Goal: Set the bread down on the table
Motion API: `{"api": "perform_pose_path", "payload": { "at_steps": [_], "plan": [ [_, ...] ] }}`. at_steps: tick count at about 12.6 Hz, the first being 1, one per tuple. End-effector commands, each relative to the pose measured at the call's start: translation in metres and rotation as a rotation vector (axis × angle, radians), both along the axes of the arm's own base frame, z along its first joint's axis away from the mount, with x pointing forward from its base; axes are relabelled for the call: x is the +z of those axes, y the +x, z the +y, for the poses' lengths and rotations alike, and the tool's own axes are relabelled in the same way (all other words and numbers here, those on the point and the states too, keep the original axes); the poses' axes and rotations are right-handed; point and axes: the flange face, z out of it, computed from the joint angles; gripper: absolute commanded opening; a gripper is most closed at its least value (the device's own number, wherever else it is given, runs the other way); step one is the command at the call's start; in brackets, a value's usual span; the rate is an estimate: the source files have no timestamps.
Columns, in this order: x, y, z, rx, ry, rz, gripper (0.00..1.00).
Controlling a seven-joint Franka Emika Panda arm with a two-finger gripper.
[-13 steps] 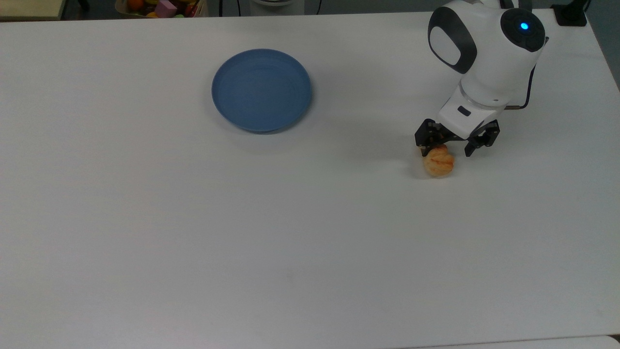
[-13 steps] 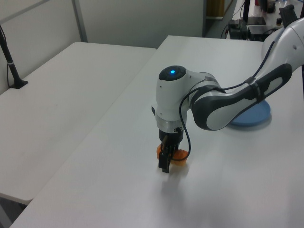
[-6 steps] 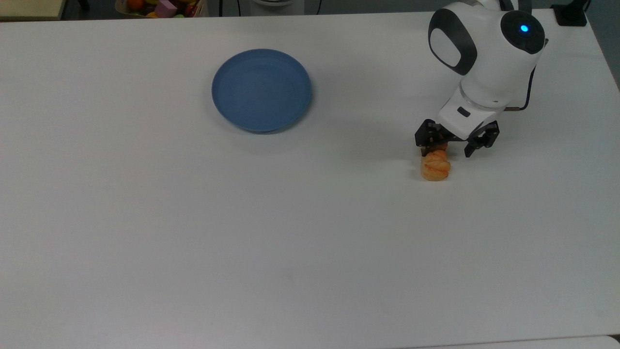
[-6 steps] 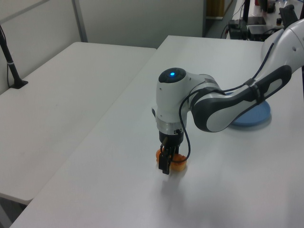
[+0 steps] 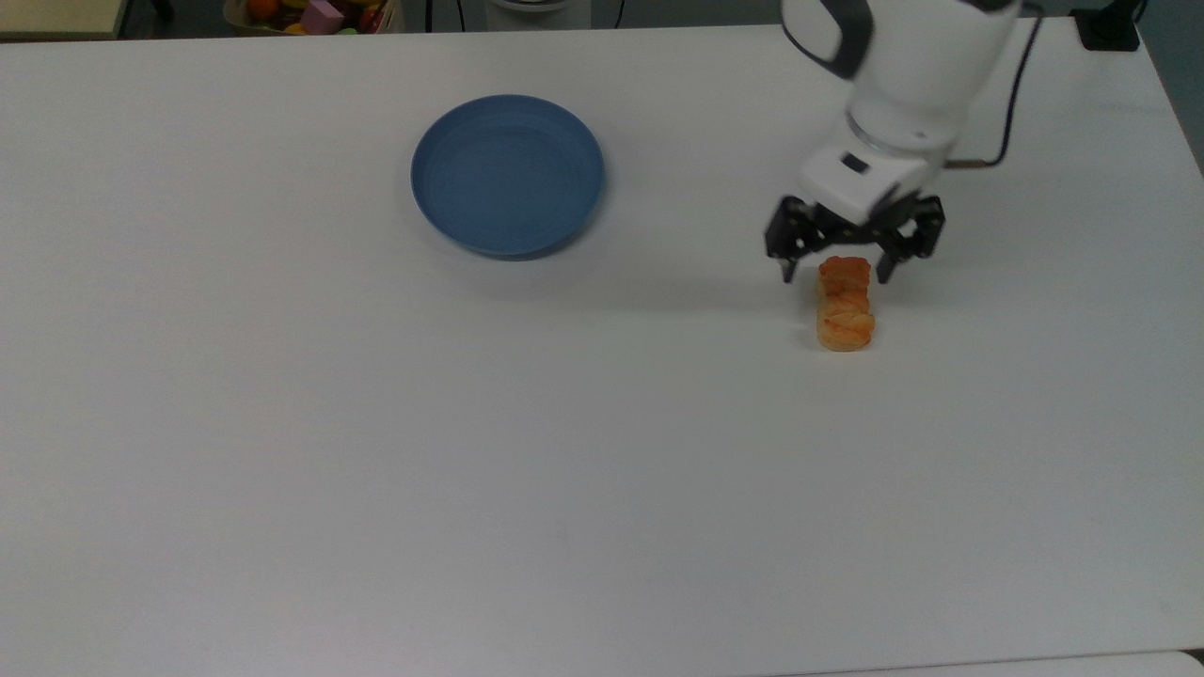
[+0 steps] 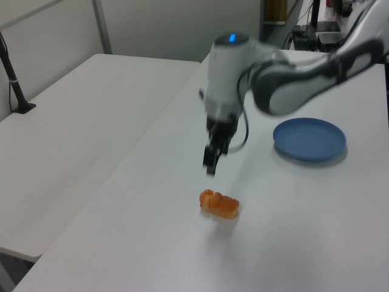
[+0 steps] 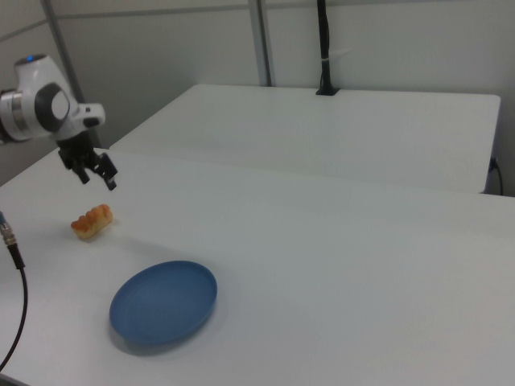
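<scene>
The bread (image 5: 845,303), a small golden-orange segmented loaf, lies flat on the white table (image 5: 564,423), toward the top view's right. My gripper (image 5: 836,273) hangs open above the loaf's far end, with clear air between its black fingers and the crust. In the left view the gripper (image 6: 211,163) is well above the table, and the bread (image 6: 219,204) rests alone below it. The right view has the bread (image 7: 92,221) at its left, with the gripper (image 7: 96,177) raised just over it.
A round blue plate (image 5: 508,174) with nothing on it sits left of the bread in the top view. A bin of colourful toys (image 5: 315,14) stands beyond the table's far edge. A second white table (image 6: 79,121) adjoins, carrying a black post (image 6: 15,79).
The gripper has risen away from the table. The bread has settled from tilted under the fingers to lying flat.
</scene>
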Motion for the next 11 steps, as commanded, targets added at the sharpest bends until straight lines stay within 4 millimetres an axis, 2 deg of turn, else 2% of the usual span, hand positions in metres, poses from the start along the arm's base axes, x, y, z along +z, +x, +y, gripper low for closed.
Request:
{"api": "perform_pose_path", "payload": {
  "at_steps": [1, 2, 4, 6, 7, 8, 9, 10, 11],
  "plan": [
    [0.093, -0.048, -0.105, -0.09, -0.047, 0.056, 1.0],
    [0.118, -0.058, -0.137, -0.123, -0.066, 0.089, 1.0],
    [0.153, -0.071, -0.211, -0.111, -0.082, 0.119, 1.0],
    [0.162, -0.083, -0.287, -0.124, -0.058, 0.18, 1.0],
    [0.162, -0.081, -0.326, -0.161, -0.057, 0.194, 1.0],
    [0.161, -0.078, -0.356, -0.117, -0.044, 0.197, 1.0],
    [0.159, -0.078, -0.376, -0.074, -0.031, 0.204, 1.0],
    [0.154, -0.077, -0.387, -0.089, -0.011, 0.213, 1.0],
    [0.156, -0.078, -0.39, -0.094, -0.01, 0.214, 1.0]
  ]
}}
